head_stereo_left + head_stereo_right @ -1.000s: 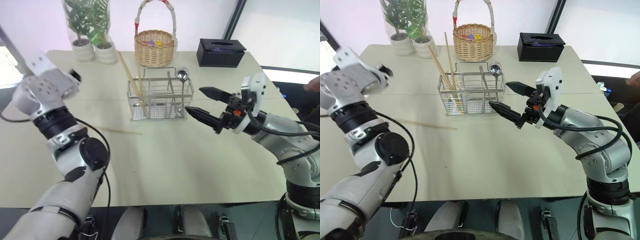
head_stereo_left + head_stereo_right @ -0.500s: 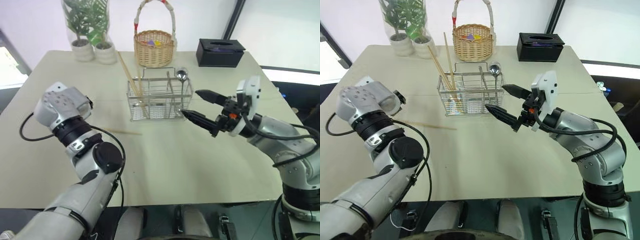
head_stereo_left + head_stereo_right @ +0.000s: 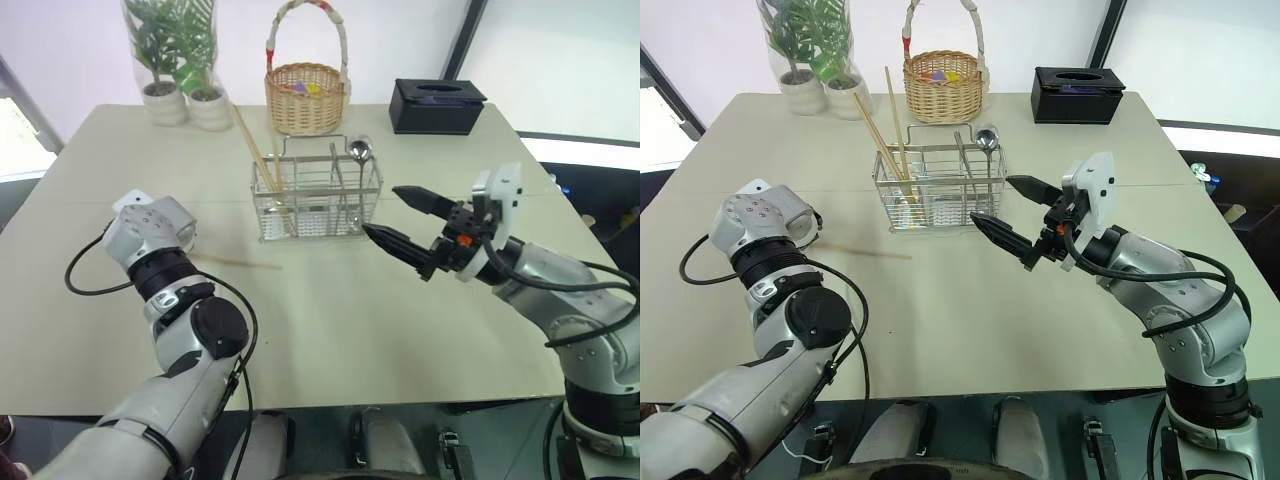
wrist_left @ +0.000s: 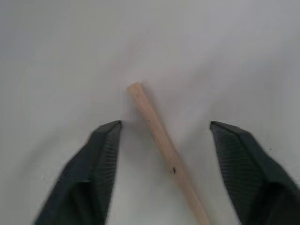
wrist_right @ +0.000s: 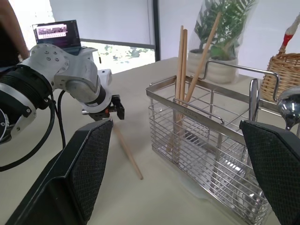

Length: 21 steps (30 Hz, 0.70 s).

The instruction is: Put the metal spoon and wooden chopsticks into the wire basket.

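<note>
Left wrist view showed left tool (image 4: 164, 140) half open astride loose chopstick (image 4: 164, 150) on tabletop (image 4: 234, 47), nothing gripped; should close squarely near its end, w/ right tool (image 3: 400, 215) wide open, empty, beside wire basket (image 3: 318, 205).

You see a matt, smooth pale table (image 3: 330, 320). The loose chopstick (image 4: 164, 150) on it is bare tan wood with a fine grain. The wire basket (image 3: 318, 205) is bright, shiny metal, and so is the spoon (image 3: 359, 152) in it. The left fingers (image 4: 101, 159) are matt black with a fine ribbed texture. The round basket (image 3: 306, 95) behind is woven wicker; the box (image 3: 437, 105) looks matt black.
</note>
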{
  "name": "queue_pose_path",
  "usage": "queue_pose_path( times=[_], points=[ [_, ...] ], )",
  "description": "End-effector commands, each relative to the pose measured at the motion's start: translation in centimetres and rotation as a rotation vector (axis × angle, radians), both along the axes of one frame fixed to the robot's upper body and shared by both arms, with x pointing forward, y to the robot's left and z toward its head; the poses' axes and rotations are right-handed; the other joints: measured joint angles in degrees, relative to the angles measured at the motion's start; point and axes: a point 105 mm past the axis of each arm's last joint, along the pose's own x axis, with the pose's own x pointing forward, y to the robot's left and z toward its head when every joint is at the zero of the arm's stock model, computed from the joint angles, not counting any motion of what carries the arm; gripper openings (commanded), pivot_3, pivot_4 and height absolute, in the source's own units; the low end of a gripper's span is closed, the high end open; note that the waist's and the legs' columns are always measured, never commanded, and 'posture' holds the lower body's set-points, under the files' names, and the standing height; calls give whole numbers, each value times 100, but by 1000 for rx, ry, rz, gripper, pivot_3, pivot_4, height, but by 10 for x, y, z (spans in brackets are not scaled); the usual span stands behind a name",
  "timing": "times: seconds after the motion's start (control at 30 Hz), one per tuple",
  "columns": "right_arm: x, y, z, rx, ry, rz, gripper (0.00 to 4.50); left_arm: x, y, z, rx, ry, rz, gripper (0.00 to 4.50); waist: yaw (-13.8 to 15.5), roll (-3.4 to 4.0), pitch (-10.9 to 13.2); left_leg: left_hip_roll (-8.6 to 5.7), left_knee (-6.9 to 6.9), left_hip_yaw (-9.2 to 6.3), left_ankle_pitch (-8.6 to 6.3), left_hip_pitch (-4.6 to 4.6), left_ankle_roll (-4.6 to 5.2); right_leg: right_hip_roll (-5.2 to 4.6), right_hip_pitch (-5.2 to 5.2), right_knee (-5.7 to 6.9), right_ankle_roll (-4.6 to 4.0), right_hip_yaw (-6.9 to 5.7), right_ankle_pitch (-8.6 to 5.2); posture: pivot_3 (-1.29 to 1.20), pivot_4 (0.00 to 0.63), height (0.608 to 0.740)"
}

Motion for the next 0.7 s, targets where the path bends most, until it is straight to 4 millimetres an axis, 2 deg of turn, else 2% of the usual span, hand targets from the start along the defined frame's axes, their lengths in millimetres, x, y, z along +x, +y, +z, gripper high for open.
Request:
queue_pose_path(
  times=[0.03, 0.1, 0.37, 0.47, 0.6, 0.7],
  points=[
    [-6, -1, 13, 18, -56, -2, 4500, 6, -6, -2, -18, -14, -15, 1106, 27, 1, -1, 0, 1, 1, 0, 0, 0, -1, 0, 0, 0, 0, 0, 0, 150, 663],
    [-6, -1, 13, 21, -58, -7, 4500, 7, -6, -1, -20, -20, -12, 60, 95, 3, -2, -1, 5, 2, 0, 0, 0, -1, 1, 0, 0, 1, 0, 0, 150, 663],
    [-4, -1, 15, 23, -64, -9, 4500, 6, 0, 0, -21, -25, 7, 60, 121, 4, -3, -2, 4, 3, 1, -2, 1, -1, -2, 0, -1, 1, 0, 0, 150, 663],
    [-3, -1, 14, 22, -62, -8, 4500, 11, 2, 7, -18, -78, -8, 60, 123, 4, -3, -1, 4, 3, 1, -2, 1, 0, -2, 1, 0, 1, 0, 0, 150, 663],
    [-2, -1, 13, 18, -55, -3, 4500, 31, 15, 49, 38, -282, -67, 60, 114, -7, 3, 0, 5, 2, 1, -10, 0, 3, -12, 2, -1, 0, 1, 0, 150, 663],
    [-2, -1, 14, 9, -57, 6, 4500, 46, 33, 101, 170, -540, -132, 60, 103, -7, 3, -1, 2, 9, 4, -18, -5, 1, -25, 0, -2, 3, 1, 0, 150, 663]
  ],
)
